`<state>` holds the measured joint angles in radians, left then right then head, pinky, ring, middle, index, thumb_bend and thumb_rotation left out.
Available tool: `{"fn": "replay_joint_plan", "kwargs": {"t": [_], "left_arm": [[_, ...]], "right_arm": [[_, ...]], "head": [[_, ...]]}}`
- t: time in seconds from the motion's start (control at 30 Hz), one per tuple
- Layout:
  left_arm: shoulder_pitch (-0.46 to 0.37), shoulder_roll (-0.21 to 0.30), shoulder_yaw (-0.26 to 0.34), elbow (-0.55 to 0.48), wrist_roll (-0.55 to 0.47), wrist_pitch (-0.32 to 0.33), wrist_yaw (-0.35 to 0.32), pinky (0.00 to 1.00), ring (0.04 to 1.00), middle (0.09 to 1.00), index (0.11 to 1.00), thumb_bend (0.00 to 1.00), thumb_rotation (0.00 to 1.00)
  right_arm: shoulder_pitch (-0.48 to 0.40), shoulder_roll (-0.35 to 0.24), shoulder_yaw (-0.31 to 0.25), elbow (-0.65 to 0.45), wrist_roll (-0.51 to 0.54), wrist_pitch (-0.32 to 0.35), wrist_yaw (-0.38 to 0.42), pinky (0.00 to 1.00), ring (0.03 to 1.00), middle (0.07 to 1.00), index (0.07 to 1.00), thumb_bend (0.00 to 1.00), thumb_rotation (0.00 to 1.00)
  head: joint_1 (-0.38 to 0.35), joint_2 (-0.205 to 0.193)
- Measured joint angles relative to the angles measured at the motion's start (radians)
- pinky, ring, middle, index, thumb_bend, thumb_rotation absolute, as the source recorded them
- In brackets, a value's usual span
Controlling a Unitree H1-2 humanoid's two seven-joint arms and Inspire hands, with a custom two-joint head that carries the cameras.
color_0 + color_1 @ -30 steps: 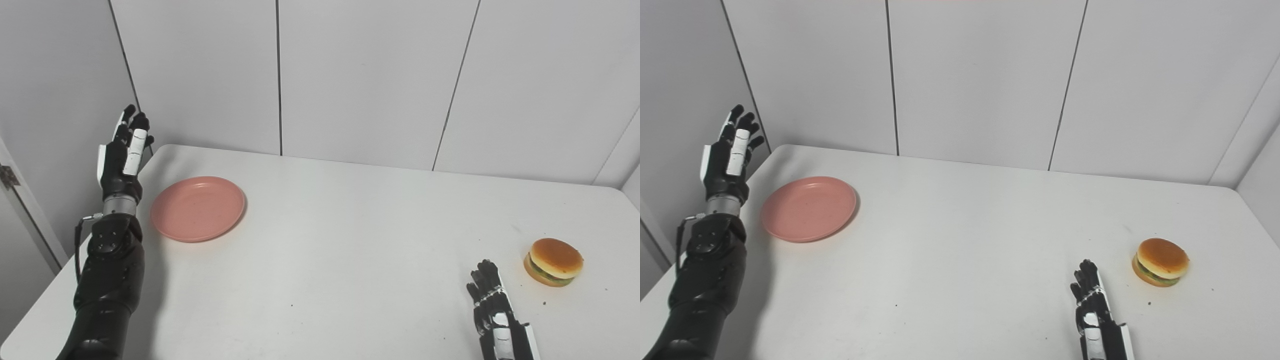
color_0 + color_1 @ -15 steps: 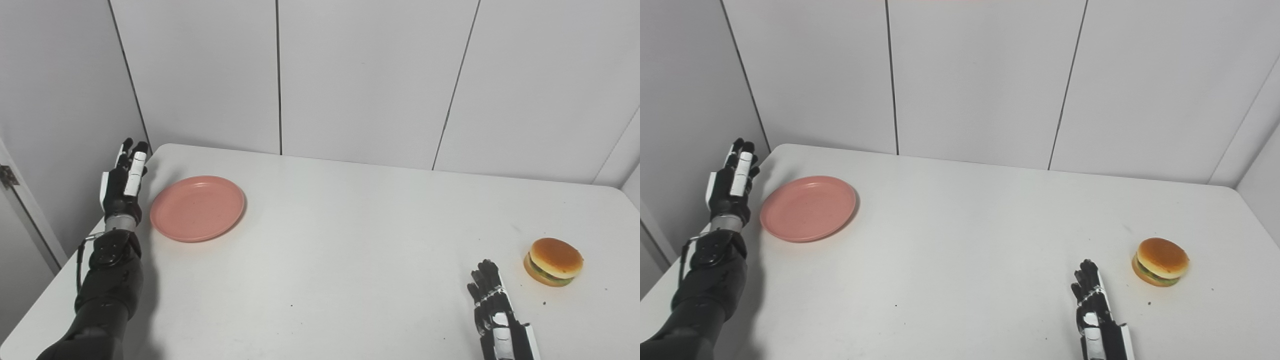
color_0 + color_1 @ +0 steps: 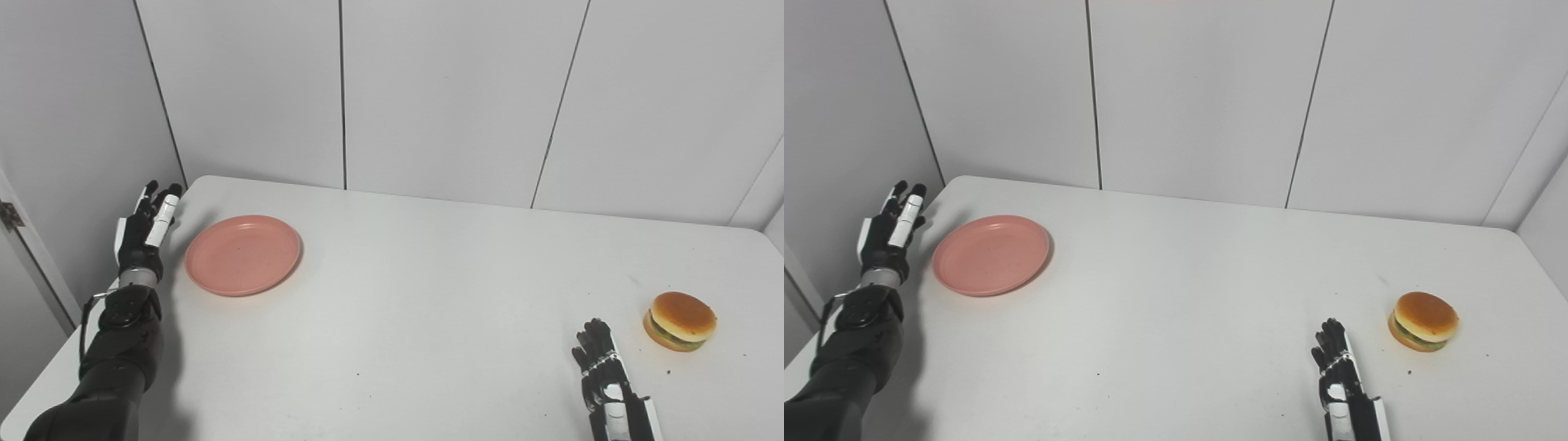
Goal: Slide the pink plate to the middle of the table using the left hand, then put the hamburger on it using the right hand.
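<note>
A round pink plate [image 3: 243,253] lies flat on the white table [image 3: 429,294] near its far left corner. My left hand [image 3: 144,228] is open, fingers straight, just left of the plate at the table's left edge, with a small gap to the rim. A hamburger [image 3: 680,320] with a tan bun sits near the right side of the table. My right hand [image 3: 603,370] rests open at the bottom of the picture, a little left of and nearer than the hamburger, holding nothing.
Grey panelled walls [image 3: 441,92] close the table in at the back and on the left. A few dark specks [image 3: 667,371] lie on the table near the hamburger.
My left hand has come down from raised beside the wall to table height, staying left of the plate. The plate, hamburger and right hand have not moved.
</note>
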<state>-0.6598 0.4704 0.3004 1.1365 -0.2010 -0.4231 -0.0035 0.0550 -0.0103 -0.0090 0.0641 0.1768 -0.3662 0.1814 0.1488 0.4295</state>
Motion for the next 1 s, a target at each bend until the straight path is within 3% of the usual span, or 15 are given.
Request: {"fn": "replay_joint_plan", "kwargs": {"t": [0.27, 0.43, 0.67, 1.0], "left_arm": [[0.001, -0.007, -0.003, 0.053, -0.011, -0.004, -0.029, 0.94, 0.981, 0.985, 0.980, 0.86, 0.79], [0.000, -0.006, -0.018, 0.063, -0.011, -0.020, -0.053, 0.91, 0.978, 0.969, 0.983, 0.89, 0.79], [-0.010, -0.003, -0.054, 0.098, -0.008, -0.034, -0.060, 0.91, 0.974, 0.966, 1.000, 0.75, 0.76], [-0.007, -0.010, -0.068, 0.089, 0.006, -0.041, -0.052, 0.90, 0.969, 0.957, 0.979, 0.79, 0.73]], "right_arm": [[0.002, 0.000, 0.001, -0.003, -0.010, 0.000, -0.002, 0.97, 0.979, 0.971, 0.953, 0.79, 0.91], [0.003, 0.000, 0.002, -0.005, -0.024, 0.001, -0.005, 0.96, 0.977, 0.969, 0.952, 0.78, 0.92], [0.006, 0.000, 0.002, -0.010, -0.027, 0.006, -0.005, 0.96, 0.974, 0.967, 0.950, 0.77, 0.92], [0.011, -0.001, 0.001, -0.018, -0.031, 0.012, -0.007, 0.95, 0.972, 0.964, 0.949, 0.77, 0.92]], "head": [[-0.009, 0.005], [-0.014, 0.006], [-0.020, 0.012], [-0.021, 0.015]]}}
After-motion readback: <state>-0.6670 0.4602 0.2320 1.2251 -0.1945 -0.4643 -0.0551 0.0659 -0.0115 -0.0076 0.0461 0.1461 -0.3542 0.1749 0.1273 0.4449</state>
